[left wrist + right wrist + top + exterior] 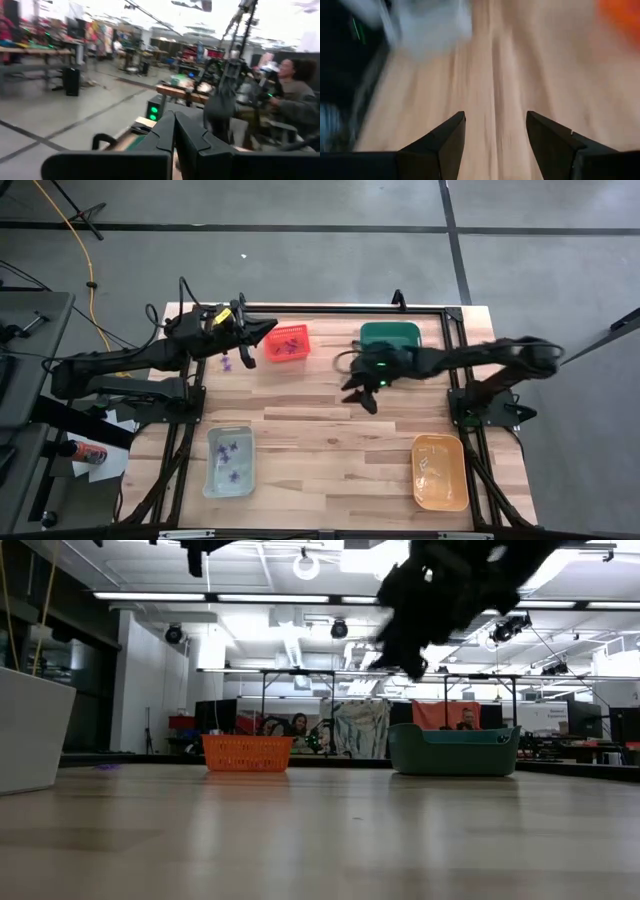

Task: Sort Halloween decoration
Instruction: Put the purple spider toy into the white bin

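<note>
Several tiny purple trinkets of the Halloween decoration lie in the red bin (287, 342) and in the clear bin (230, 461). Two more purple trinkets lie on the wood beside the red bin. My left gripper (246, 354) hovers next to the red bin, raised off the table. It is shut, its fingers (174, 131) together with nothing seen between them. My right gripper (362, 394) hangs open above bare wood near the table's middle, in front of the green bin (390, 335). Nothing is between its fingers (445, 142).
An orange bin (440, 471) stands at the near right and the clear bin at the near left. The red and green bins stand along the far edge. Bare wood lies between them. People sit at benches in the room beyond the table (295, 95).
</note>
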You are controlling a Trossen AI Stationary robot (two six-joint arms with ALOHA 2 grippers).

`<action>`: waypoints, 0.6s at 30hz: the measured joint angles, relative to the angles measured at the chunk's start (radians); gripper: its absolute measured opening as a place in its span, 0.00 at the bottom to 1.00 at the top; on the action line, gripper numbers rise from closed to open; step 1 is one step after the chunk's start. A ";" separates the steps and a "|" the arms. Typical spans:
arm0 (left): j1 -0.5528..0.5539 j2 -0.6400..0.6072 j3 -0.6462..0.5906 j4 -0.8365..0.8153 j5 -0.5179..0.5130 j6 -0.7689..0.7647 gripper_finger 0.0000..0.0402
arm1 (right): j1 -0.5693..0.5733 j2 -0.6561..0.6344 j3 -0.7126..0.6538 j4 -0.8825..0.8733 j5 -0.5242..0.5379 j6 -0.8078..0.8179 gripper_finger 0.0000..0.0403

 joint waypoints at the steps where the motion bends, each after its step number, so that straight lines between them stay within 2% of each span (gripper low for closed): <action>1: 0.000 0.008 0.000 0.000 0.019 -0.004 0.00 | 0.008 -0.043 -0.040 0.099 0.040 0.046 0.51; 4: 0.000 0.039 0.000 0.006 0.076 -0.043 0.00 | 0.023 -0.140 -0.125 0.334 0.166 0.129 0.51; 6: -0.002 0.064 -0.016 0.027 0.145 -0.073 0.00 | 0.025 -0.179 -0.147 0.449 0.217 0.126 0.51; 9: -0.024 0.108 -0.080 0.150 0.237 -0.134 0.00 | 0.024 -0.208 -0.129 0.509 0.255 0.104 0.51; 14: -0.084 0.154 -0.211 0.424 0.172 -0.216 0.00 | 0.029 -0.202 -0.056 0.483 0.257 0.108 0.51; 18: -0.113 0.160 -0.244 0.427 0.128 -0.224 0.00 | 0.043 -0.175 -0.012 0.452 0.258 0.063 0.51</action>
